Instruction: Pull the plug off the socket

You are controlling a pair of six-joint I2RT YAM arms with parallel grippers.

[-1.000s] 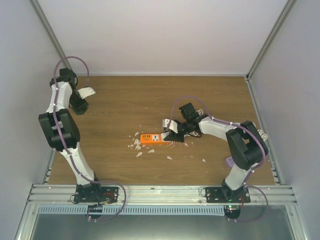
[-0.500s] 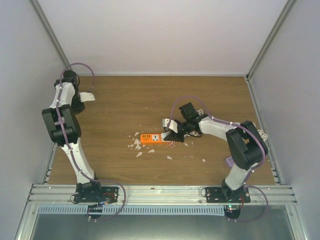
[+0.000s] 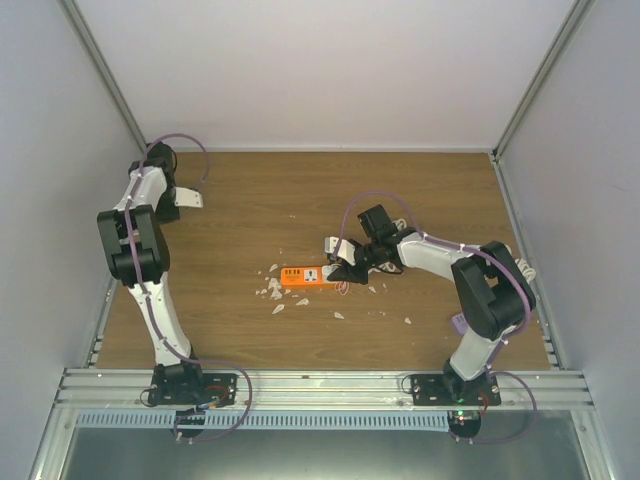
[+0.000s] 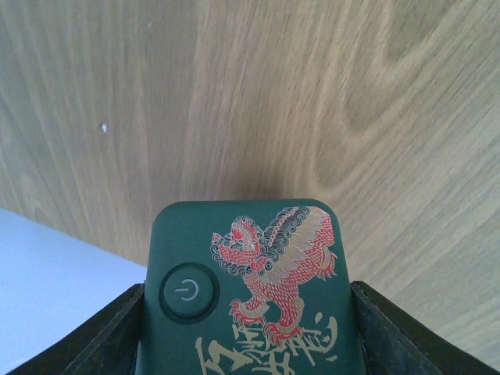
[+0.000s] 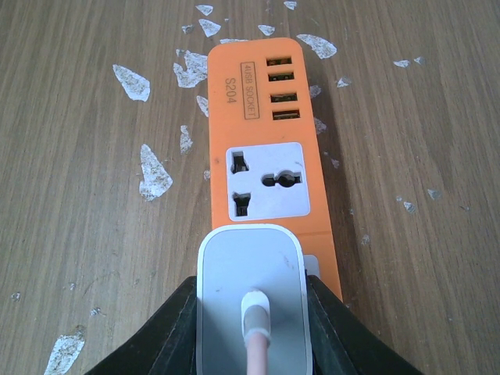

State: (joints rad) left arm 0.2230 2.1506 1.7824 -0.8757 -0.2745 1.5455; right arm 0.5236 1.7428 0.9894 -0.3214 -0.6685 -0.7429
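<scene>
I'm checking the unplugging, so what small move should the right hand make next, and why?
Probably draw the white plug straight out of the orange socket strip: the right hand flanks it closely, and it is fully seated.

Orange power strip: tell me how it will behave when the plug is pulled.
The orange power strip looks light and lies loose on the smooth table, so it will probably slide or lift with the white plug. Its flat, rigid-looking body likely won't flex or roll.

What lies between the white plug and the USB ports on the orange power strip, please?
An empty outlet on the strip, clearest in the right wrist view.
</scene>
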